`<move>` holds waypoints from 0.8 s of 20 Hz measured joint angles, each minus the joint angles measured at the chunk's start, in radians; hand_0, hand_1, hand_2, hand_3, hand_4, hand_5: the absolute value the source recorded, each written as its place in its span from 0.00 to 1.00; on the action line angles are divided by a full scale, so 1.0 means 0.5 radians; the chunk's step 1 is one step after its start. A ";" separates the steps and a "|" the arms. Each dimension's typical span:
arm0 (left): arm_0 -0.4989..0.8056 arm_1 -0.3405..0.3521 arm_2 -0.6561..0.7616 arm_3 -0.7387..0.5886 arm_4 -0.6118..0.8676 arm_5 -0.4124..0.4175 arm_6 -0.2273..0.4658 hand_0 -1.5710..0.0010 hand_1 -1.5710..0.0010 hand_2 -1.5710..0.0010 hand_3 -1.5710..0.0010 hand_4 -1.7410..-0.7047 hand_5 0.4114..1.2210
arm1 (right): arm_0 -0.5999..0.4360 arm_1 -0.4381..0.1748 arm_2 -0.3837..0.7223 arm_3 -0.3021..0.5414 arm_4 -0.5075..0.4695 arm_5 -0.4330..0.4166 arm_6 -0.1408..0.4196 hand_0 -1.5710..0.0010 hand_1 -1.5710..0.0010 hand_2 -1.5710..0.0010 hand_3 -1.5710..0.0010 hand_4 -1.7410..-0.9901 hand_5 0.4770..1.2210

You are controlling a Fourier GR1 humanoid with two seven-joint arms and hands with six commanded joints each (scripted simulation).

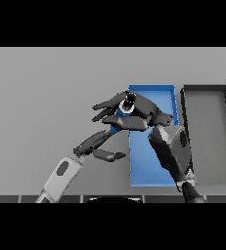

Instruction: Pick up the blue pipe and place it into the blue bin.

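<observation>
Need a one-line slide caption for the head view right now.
Right hand grips the blue pipe at the blue bin's left edge; left hand open nearby, dark bin at right.

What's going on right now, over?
Right hand gripping blue pipe at blue bin edge. Left hand open, idle. Nothing blocking.

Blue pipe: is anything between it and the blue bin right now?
Nothing visible. The right hand holds the blue pipe at the blue bin's left edge; the bin's visible floor is bare. The left hand sits lower left.
</observation>
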State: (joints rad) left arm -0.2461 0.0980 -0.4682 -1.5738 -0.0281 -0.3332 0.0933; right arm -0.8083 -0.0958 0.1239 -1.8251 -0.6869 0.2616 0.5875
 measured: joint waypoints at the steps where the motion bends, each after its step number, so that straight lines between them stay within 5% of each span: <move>1: -0.015 0.010 0.017 0.006 0.000 0.006 0.016 1.00 1.00 1.00 1.00 0.79 0.10 | -0.113 -0.045 -0.061 0.062 -0.015 0.009 -0.029 0.00 0.00 0.00 0.00 0.33 1.00; 8: -0.011 0.043 0.011 -0.028 -0.020 -0.001 0.023 1.00 1.00 1.00 1.00 0.82 0.09 | -0.416 -0.338 -0.422 0.467 0.197 -0.243 -0.037 0.00 0.00 0.00 0.00 0.32 1.00; 16: -0.041 0.055 0.044 -0.006 -0.009 0.000 0.035 1.00 1.00 1.00 1.00 0.83 0.09 | 0.039 -0.396 -0.595 0.750 0.453 -0.262 0.033 0.00 0.00 0.00 0.00 0.32 1.00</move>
State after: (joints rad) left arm -0.2666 0.1256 -0.4462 -1.5770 -0.0326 -0.3332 0.1111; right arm -0.7887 -0.2936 -0.1736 -1.4503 -0.4605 0.1308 0.6040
